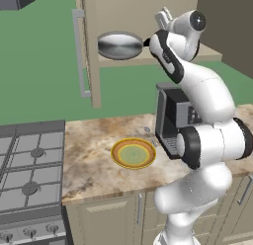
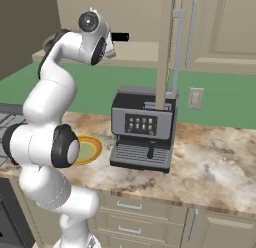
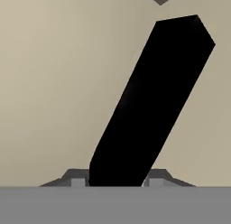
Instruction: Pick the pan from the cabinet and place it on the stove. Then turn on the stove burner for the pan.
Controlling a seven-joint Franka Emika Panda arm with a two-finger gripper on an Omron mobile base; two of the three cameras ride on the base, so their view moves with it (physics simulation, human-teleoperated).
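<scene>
One frying pan [image 1: 120, 45] lies flat on the open cabinet's [image 1: 91, 51] shelf, above the counter [image 1: 94, 155] and its yellow-rimmed plate [image 1: 133, 153]. The hand [image 3: 118, 182] has its fingers on either side of the straight black handle [image 3: 151, 101], apparently clamped on it. Stiff metal, probably heavy at the bowl; held this far out it may sag or twist, so a firm grip near the bowl suits.

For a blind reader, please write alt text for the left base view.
The white robot arm reaches its gripper to the handle of a grey pan on a shelf of the open cabinet. Below, a yellow plate and a coffee machine stand on the counter, right of the stove.
</scene>
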